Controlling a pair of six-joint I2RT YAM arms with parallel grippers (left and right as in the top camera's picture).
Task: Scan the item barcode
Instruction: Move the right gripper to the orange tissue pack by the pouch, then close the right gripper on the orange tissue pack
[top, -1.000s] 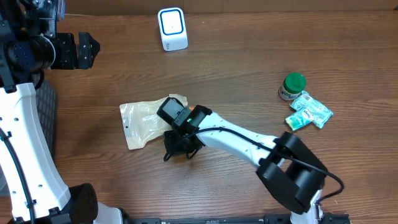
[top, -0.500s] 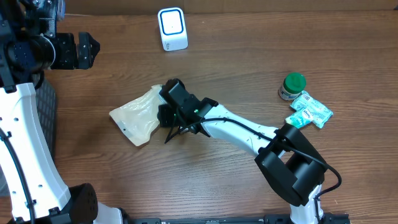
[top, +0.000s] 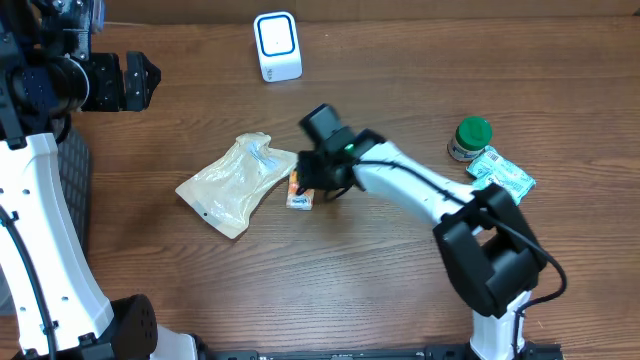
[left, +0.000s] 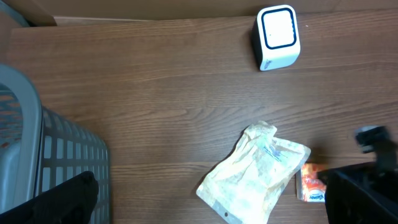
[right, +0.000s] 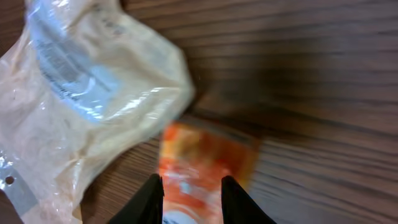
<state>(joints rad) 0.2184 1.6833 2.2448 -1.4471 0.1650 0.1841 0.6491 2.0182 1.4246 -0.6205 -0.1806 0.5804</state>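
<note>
A cream plastic pouch (top: 230, 185) (left: 255, 171) (right: 81, 106) lies flat left of centre on the wooden table. A small orange packet (top: 299, 195) (left: 311, 185) (right: 199, 155) lies against its right edge. My right gripper (top: 318, 183) (right: 193, 190) hovers just over the orange packet. Its jaws are a little apart, and the blurred packet shows beneath and between them, wider than the gap. The white scanner (top: 277, 45) (left: 278, 36) with a blue-ringed face stands at the back. My left gripper (top: 140, 82) (left: 211, 186) is wide open, high at the far left, holding nothing.
A green-lidded jar (top: 470, 138) and green-and-white sachets (top: 497, 180) sit at the right. A grey slatted basket (left: 37, 155) stands at the table's left edge, under the left arm.
My right gripper let go of the pouch and swung right and toward the back. The pouch settled further left, and the orange packet now shows beside it. The left arm has not moved.
</note>
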